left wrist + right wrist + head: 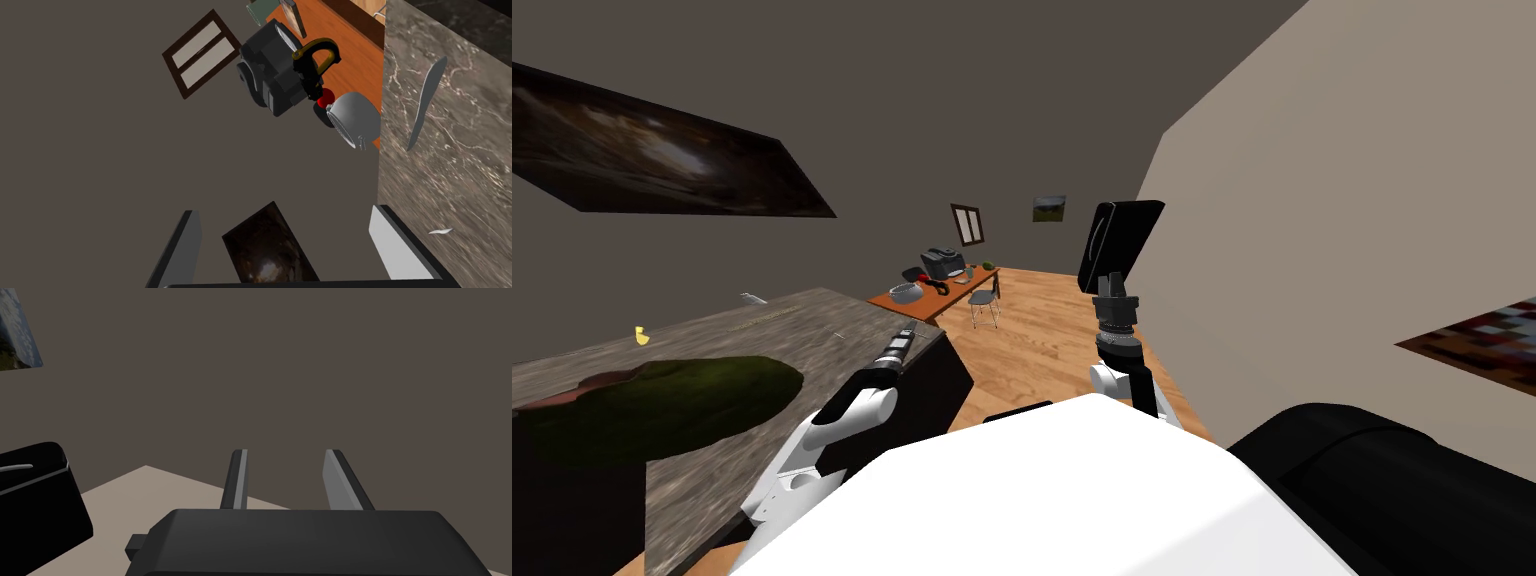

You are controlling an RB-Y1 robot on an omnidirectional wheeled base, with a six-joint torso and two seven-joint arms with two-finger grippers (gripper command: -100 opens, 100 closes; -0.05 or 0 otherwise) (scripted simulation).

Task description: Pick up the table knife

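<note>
Parked at a veined grey-brown countertop (802, 318). Reaching the left gripper (905, 338) out over its far corner, fingers (395, 245) spread wide and clasping nothing. Flat on the stone ahead of that gripper, out beyond one finger and apart from it: the table knife (425, 102), plain light grey, all one piece. Closer to the same finger, a small white sliver (440, 231) on the counter.

Holding the right gripper (1115, 285) raised at the other side, in front of a black box (1119, 240), fingers (340, 480) parted with an empty gap.

Across the wooden floor (1032, 340), well apart from the counter, an orange-brown table (357, 55) carrying a dark grey appliance (272, 75), a grey bowl (355, 117) and a black tool with a yellow-edged handle (315, 62). Beside it, a grey chair (983, 303). On the wall behind, a dark-framed window (205, 52).
</note>
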